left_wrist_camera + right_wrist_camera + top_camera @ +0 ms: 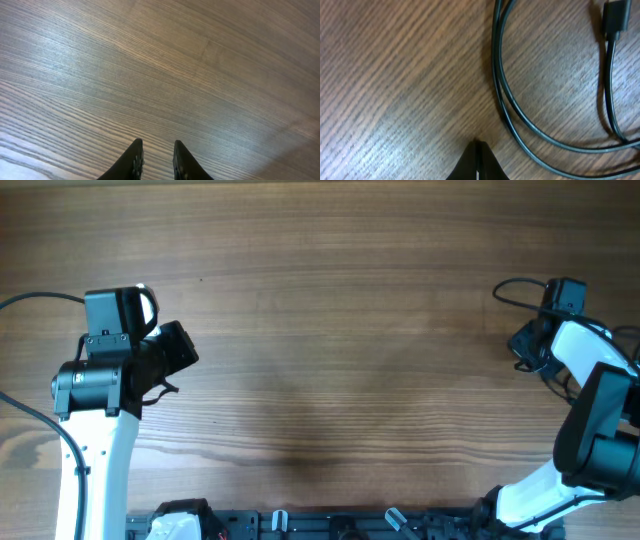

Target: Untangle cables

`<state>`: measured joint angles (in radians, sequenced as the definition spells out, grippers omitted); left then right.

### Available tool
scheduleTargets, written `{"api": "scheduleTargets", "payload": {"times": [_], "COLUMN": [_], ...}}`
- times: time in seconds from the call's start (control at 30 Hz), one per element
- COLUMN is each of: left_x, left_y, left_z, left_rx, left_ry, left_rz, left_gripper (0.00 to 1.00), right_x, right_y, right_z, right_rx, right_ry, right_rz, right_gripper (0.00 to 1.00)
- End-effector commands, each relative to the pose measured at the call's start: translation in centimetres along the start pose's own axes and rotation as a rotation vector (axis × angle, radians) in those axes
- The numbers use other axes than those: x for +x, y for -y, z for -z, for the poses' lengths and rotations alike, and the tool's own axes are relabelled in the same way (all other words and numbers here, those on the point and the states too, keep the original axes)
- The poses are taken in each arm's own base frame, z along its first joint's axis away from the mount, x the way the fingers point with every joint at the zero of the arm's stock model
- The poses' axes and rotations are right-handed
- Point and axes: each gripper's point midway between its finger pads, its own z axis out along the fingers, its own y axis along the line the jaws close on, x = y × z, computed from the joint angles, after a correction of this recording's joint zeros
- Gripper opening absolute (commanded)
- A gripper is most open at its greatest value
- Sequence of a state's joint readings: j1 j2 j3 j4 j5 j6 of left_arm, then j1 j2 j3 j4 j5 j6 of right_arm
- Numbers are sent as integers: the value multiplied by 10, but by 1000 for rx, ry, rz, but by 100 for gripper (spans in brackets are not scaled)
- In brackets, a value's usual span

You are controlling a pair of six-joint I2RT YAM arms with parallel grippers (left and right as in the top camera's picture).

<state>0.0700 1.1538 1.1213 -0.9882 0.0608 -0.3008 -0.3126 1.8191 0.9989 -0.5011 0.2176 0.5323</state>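
The cables (501,95) are thin black cords lying in loose loops on the wooden table, and one ends in a small black connector (615,19). In the overhead view the cables (512,288) show at the far right, partly hidden under the right arm. My right gripper (477,143) is shut with nothing between its fingers; its tip sits on bare wood just left of the nearest cord. From above, the right gripper (522,342) is beside the loops. My left gripper (156,142) hangs over bare wood at the far left, its fingers slightly apart and empty; overhead, the left gripper (180,350) is far from the cables.
A thick black arm cable (40,298) runs off the table's left edge. The arms' dark base rail (330,525) lines the near edge. Wide wooden tabletop (340,350) lies between the two arms.
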Motion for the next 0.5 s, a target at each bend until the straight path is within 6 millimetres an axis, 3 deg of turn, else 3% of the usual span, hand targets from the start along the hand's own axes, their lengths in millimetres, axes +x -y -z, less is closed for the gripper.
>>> {"api": "scheduleTargets", "payload": {"times": [0.0, 0.17, 0.37, 0.47], "left_x": [-2, -2, -2, -2], "left_y": [3, 3, 3, 3], "left_z": [1, 1, 1, 1], "left_rx": [12, 12, 12, 12], "left_ry": [1, 2, 2, 3], "left_rz": [-12, -12, -12, -12], "left_gripper": [22, 23, 23, 23], "right_x": [20, 19, 11, 7], "right_y": [12, 50, 113, 129], "right_z": [-29, -51, -64, -69], "right_rx": [82, 207, 227, 159], "right_ry": [-64, -83, -136, -165], "right_rz": [35, 0, -306, -423], "right_gripper": [4, 4, 4, 4]}}
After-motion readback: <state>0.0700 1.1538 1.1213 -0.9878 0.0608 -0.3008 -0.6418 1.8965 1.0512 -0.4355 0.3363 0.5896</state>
